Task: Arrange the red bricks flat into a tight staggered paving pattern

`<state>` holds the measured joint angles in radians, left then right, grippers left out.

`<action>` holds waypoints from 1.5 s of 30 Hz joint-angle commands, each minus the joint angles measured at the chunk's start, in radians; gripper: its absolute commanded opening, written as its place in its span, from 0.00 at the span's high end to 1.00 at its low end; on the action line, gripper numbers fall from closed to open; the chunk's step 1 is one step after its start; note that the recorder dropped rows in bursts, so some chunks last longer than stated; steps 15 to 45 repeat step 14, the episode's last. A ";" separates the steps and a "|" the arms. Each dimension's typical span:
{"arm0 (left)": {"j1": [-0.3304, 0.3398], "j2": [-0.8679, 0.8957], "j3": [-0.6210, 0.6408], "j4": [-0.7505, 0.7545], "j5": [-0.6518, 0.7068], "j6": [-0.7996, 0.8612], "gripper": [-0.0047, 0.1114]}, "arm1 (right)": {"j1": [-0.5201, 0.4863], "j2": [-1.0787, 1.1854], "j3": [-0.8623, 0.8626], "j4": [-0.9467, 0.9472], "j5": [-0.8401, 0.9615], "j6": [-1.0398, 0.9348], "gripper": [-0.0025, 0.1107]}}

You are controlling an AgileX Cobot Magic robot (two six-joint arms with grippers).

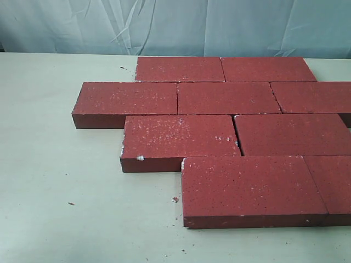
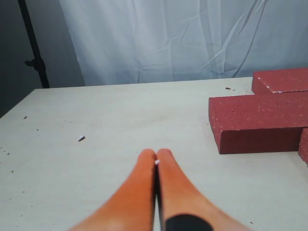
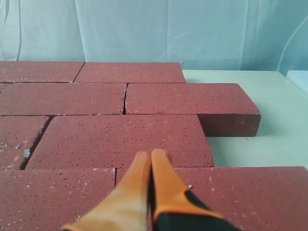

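A: Starting at the left gripper [image 2: 156,155]: state of the smooth orange fingers [image 2: 137,190]?

B: Pressed together tip to tip, nothing between. Poised over a bare stretch of the pale, matte tabletop [image 2: 96,120], off to one side of the red bricks [image 2: 257,122], flat rectangular slabs of rough, white-speckled dark-red masonry. No contact with any of them.

A: And the right gripper [image 3: 151,156]?

B: Much the same: orange fingers closed against each other, gripping nothing. Placed right above the paving, over the nearest row. Touching the brick face: no.

A: Layout from the exterior view?

B: Nine bricks in view, all laid flat on the tabletop in four rows: two at the back, then three, then two, then two at the front. Each row offset sideways from the next, edges mostly butted close, with a thin dark seam open between the two in the third row. Rightmost bricks cut off by the frame.

A: Further out?

B: Small red crumbs [image 1: 175,199] scattered near the front row; behind the tabletop, a wrinkled pale blue-white cloth backdrop [image 1: 82,24]; beside it, in the left wrist view, a thin black stand pole [image 2: 33,48].
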<state>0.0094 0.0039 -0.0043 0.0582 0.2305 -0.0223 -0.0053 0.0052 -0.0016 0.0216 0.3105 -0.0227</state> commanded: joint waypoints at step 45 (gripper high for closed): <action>0.002 -0.004 0.004 0.002 0.002 0.000 0.96 | -0.005 -0.005 0.002 -0.008 -0.006 0.002 0.99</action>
